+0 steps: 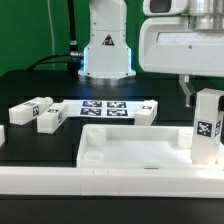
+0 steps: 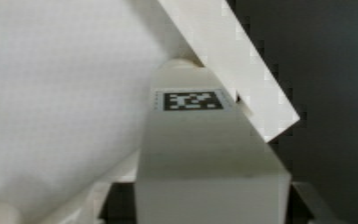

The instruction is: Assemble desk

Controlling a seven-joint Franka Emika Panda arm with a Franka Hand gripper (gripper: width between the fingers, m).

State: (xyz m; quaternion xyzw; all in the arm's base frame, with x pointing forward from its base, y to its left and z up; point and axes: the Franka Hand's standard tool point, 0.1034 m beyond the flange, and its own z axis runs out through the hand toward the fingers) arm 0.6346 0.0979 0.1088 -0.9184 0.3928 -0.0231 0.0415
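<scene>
Item: desk slab, white, raised rim, lay flat on the black worktop, just behind the white border rail.

Item: upright leg, white, tagged, stood at the slab's end on the exterior view's right. Whether it was seated could not be told.

Item: gripper, closed on that leg's upper part. The wrist view showed the leg between its fingers.

Item: two loose legs, lying towards the exterior view's left.

Item: marker board, flat, behind the slab.
</scene>
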